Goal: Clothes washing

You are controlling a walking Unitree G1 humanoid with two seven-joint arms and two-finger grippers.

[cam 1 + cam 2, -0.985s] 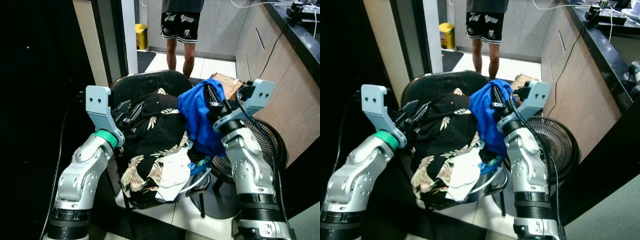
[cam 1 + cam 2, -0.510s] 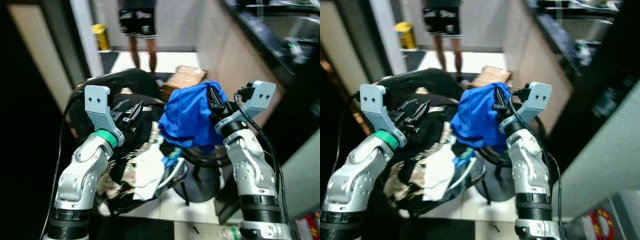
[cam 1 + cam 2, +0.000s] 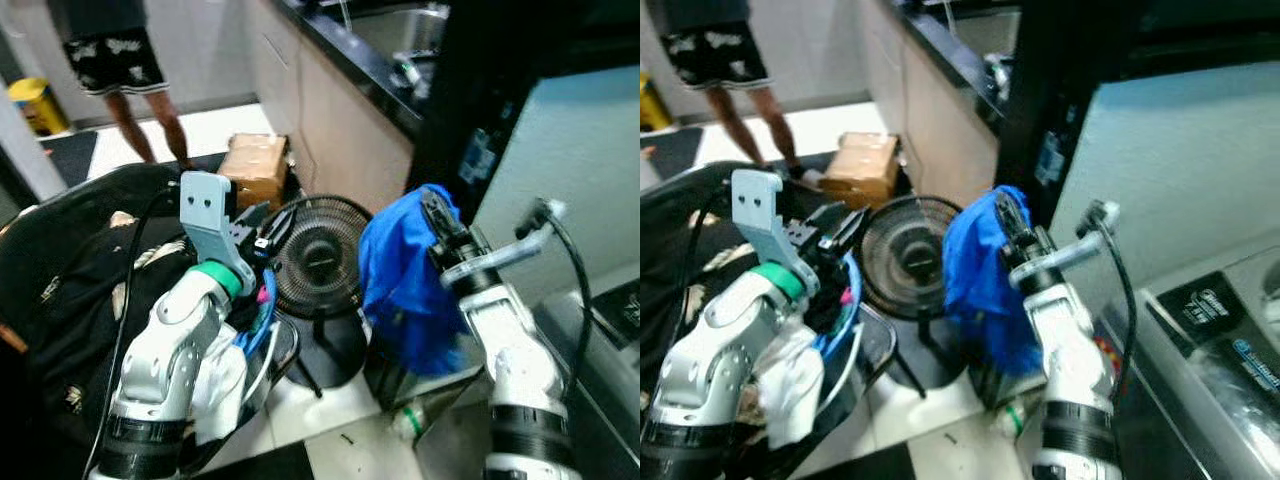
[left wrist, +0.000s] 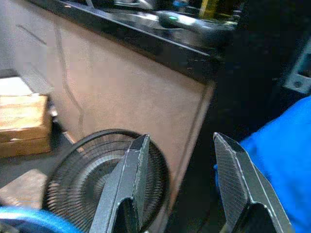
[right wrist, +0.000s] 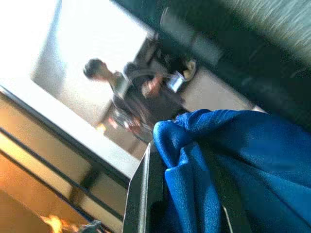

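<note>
Left eye view: my right gripper (image 3: 437,212) is clamped on the crumpled blue cloth garment (image 3: 400,280), which hangs below it, with the grey-lidded washer (image 3: 1200,370) further right; left gripper (image 4: 180,194) gapes empty.

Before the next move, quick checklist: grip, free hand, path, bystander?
1. Right gripper shut on blue garment: ok, cloth bunched between the fingers in the right wrist view.
2. Garment off the floor: ok, it hangs beside the right arm, hem above the tiles.
3. Left gripper free: ok, fingers open, nothing between them.
4. Path ahead: not ok, fan stands on the floor between the arms and a bottle lies below the garment.
5. Washer door state: cannot tell, picture blurred.
6. Person clear: ok, standing back near the far wall.
</note>
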